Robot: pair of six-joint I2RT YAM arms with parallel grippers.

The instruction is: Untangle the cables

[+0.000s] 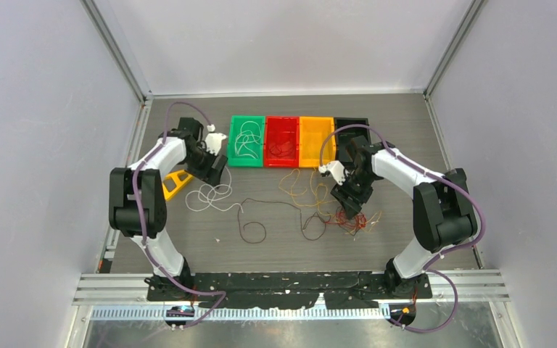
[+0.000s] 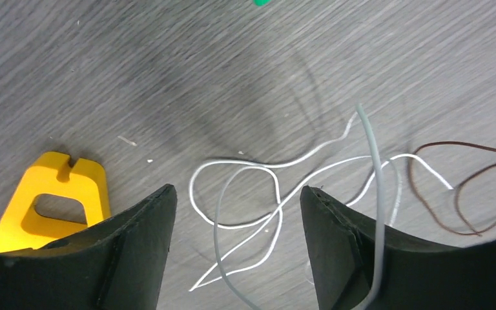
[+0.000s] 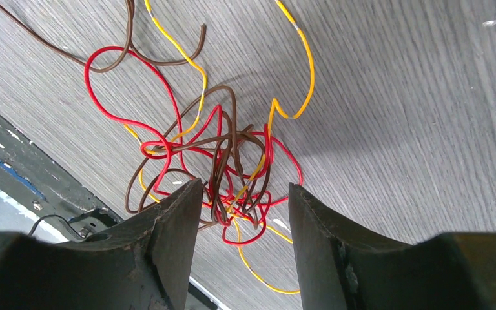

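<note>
This is a robotics lab: a closed test cell, not a lived-in room. Plain pale walls box the space in on three sides, and bare aluminium posts run along their joins at the upper left and upper right of the frame. A left arm and a right arm, both white and black machines, are bolted to a black base plate along the bottom of the frame, with an aluminium rail beneath it. The grey wood-grain surface carries staged props: four trays in green, red, orange and black, set edge to edge at upper centre, and thin loose cables curling in the middle.
</note>
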